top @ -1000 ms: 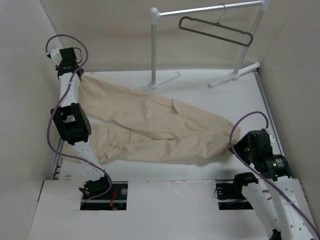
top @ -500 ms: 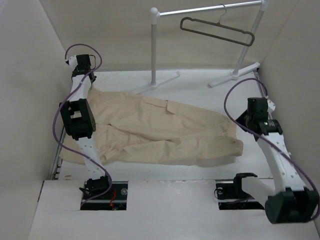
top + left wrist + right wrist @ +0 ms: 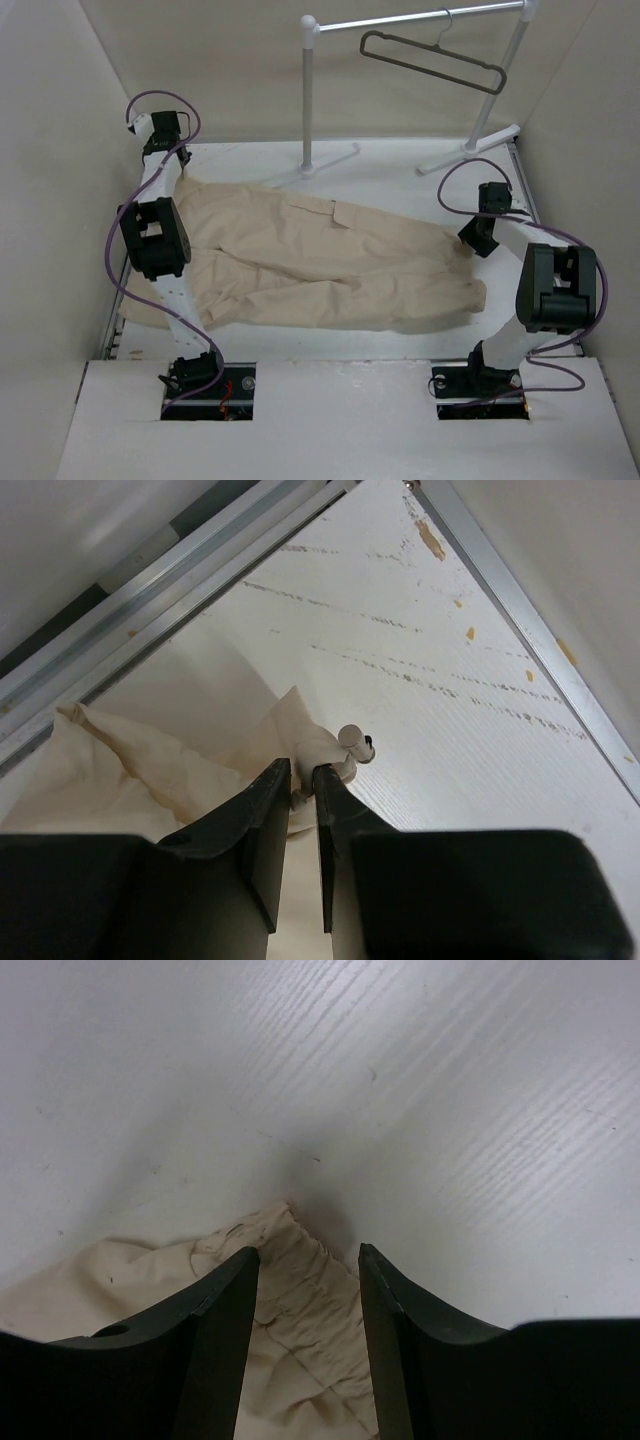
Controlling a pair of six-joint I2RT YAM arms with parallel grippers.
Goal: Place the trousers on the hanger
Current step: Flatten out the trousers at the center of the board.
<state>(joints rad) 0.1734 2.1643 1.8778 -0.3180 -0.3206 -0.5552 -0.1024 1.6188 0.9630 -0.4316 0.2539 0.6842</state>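
The beige trousers lie spread flat across the table, one end at the far left, the other at the right. The dark hanger hangs tilted on the white rail, well apart from the cloth. My left gripper is at the far left corner, shut on the trousers' edge; its fingertips pinch the cloth just below a small pale toggle. My right gripper is at the trousers' right end, open, and its jaws straddle a gathered band of cloth without closing on it.
A white tubular garment rail stands at the back; its feet rest on the table just beyond the trousers. Enclosure walls close in left, right and behind. A metal frame edge runs close to the left gripper.
The trousers were drawn out flat a second ago. Since then my right arm has folded back and brought its gripper to the cloth's right end. The left gripper has moved lower and a little sideways.
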